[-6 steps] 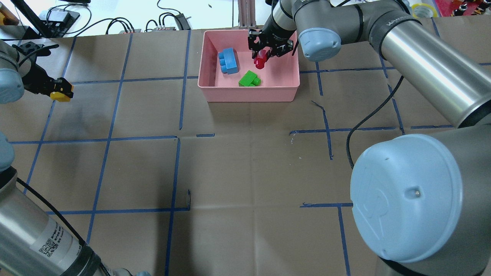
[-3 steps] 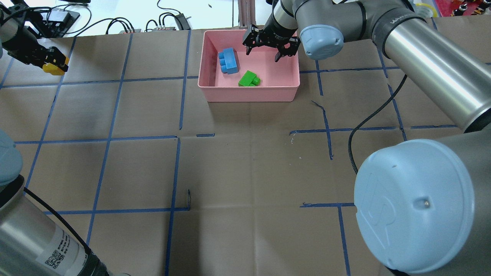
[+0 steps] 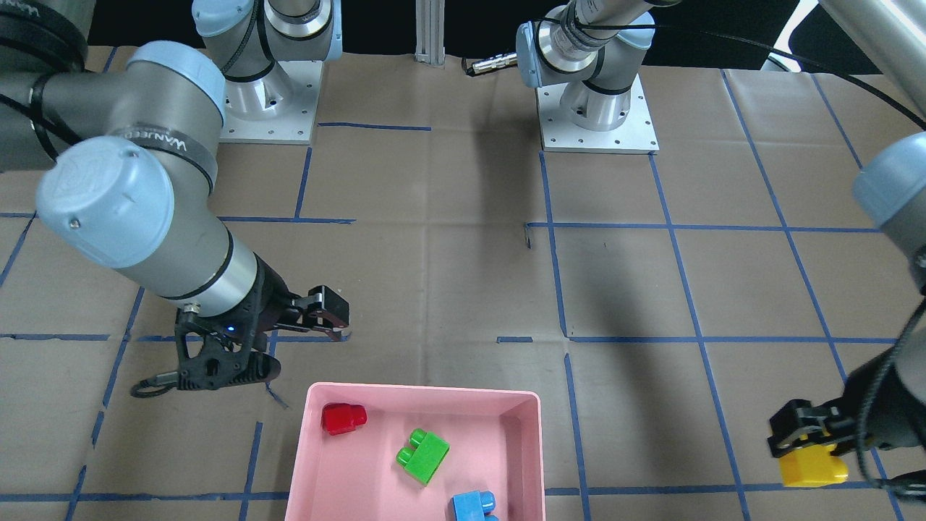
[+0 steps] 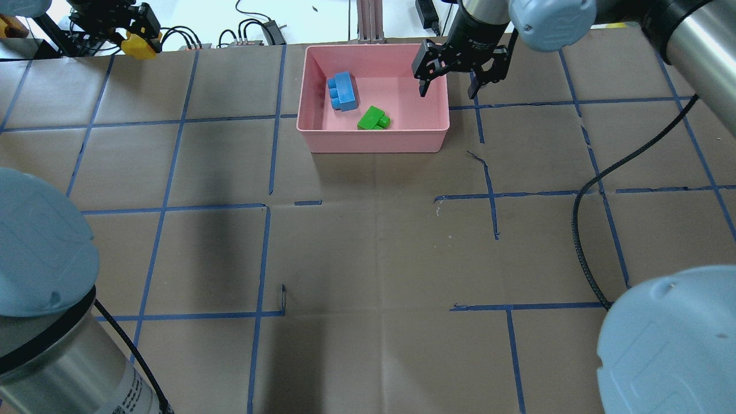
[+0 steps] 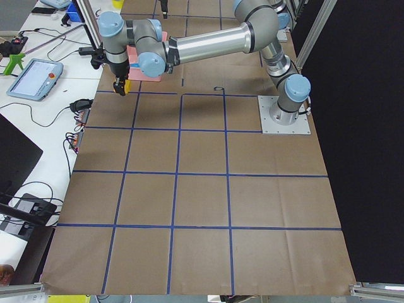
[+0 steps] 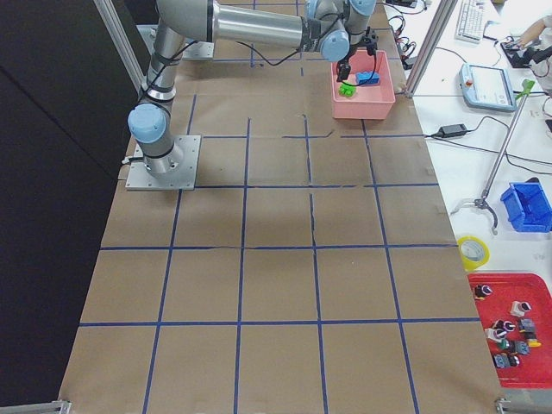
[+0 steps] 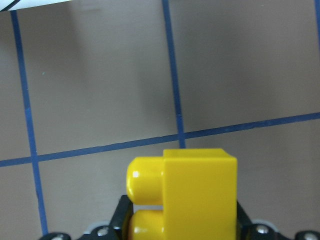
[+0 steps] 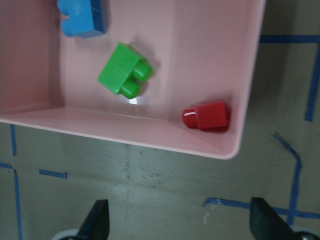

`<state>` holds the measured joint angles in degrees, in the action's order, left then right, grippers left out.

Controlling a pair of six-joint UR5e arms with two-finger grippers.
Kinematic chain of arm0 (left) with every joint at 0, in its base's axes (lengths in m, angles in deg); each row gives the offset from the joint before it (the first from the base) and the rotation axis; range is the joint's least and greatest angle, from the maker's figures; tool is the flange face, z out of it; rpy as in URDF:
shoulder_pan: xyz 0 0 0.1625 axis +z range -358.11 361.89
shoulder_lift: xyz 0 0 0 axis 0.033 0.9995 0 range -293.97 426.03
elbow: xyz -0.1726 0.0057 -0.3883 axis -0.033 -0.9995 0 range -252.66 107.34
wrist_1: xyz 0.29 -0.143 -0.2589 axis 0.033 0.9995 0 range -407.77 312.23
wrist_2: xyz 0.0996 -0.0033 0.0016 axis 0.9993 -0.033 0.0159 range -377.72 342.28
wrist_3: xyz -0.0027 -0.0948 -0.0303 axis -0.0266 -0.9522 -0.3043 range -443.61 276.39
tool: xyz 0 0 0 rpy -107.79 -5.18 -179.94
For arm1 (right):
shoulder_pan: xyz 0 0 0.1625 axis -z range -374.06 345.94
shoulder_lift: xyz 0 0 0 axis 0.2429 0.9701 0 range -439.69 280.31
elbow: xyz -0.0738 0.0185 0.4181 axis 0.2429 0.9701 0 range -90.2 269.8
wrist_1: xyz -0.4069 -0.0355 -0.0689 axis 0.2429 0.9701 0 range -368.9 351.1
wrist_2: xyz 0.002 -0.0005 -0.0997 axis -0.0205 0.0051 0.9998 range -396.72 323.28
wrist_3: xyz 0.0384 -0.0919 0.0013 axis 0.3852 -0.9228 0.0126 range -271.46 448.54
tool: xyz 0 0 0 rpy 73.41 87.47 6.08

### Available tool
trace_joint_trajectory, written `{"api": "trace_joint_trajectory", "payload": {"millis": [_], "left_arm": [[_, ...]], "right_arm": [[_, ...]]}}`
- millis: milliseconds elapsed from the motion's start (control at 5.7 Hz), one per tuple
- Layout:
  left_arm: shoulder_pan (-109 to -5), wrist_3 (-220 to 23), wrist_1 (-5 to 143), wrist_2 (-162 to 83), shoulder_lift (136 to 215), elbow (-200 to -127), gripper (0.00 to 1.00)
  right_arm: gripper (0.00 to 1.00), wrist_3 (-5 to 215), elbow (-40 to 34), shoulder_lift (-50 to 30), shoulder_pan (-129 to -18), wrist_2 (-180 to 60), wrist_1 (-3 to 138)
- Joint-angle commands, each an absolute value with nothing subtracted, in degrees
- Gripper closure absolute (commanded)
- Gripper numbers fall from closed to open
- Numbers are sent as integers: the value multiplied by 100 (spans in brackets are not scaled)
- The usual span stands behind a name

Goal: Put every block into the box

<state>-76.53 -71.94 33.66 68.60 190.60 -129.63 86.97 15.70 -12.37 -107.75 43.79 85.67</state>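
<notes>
The pink box (image 4: 374, 144) stands at the far middle of the table. In it lie the light blue block (image 4: 342, 91), the green block (image 4: 374, 118) and the red block (image 3: 343, 417), the red one in a corner (image 8: 207, 116). The red block does not show in the overhead view. My right gripper (image 4: 447, 92) is open and empty, raised over the box's right edge. It also shows in the front view (image 3: 289, 347). My left gripper (image 4: 135, 39) is shut on the yellow block (image 4: 138, 47), held up at the far left edge of the table (image 7: 192, 195).
Cables and power units (image 4: 253, 31) lie beyond the table's far edge. A metal post (image 4: 368, 23) stands behind the box. A tablet (image 5: 35, 79) lies on the side bench. Blue tape lines cross the brown table cover.
My right gripper opened, let the red block go into the box, and moved right and up. My left gripper carried the yellow block toward the far edge and a little right.
</notes>
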Motion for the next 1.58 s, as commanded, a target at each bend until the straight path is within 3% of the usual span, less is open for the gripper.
{"api": "trace_joint_trajectory", "payload": {"millis": [0,351,702,1053,1405], "left_arm": [[-8779,-9264,2917,6859,19344,-12917,74],[-9511,-10439,2125,6868,19845,-12943,73],[-9803,-10821,1649,6876,20146,-12996,64],[-9804,-10769,1647,6850,20138,-13023,2],[-9708,-10403,1822,6833,19815,-12987,0]], "right_arm": [[0,8582,1066,-223,-10740,4853,7579],[0,8582,116,746,-10748,4827,7635],[0,8643,-20,934,-10731,5421,8116],[0,8731,24,961,-10731,5460,8250],[0,8985,-19,961,-10740,5416,8259]]}}
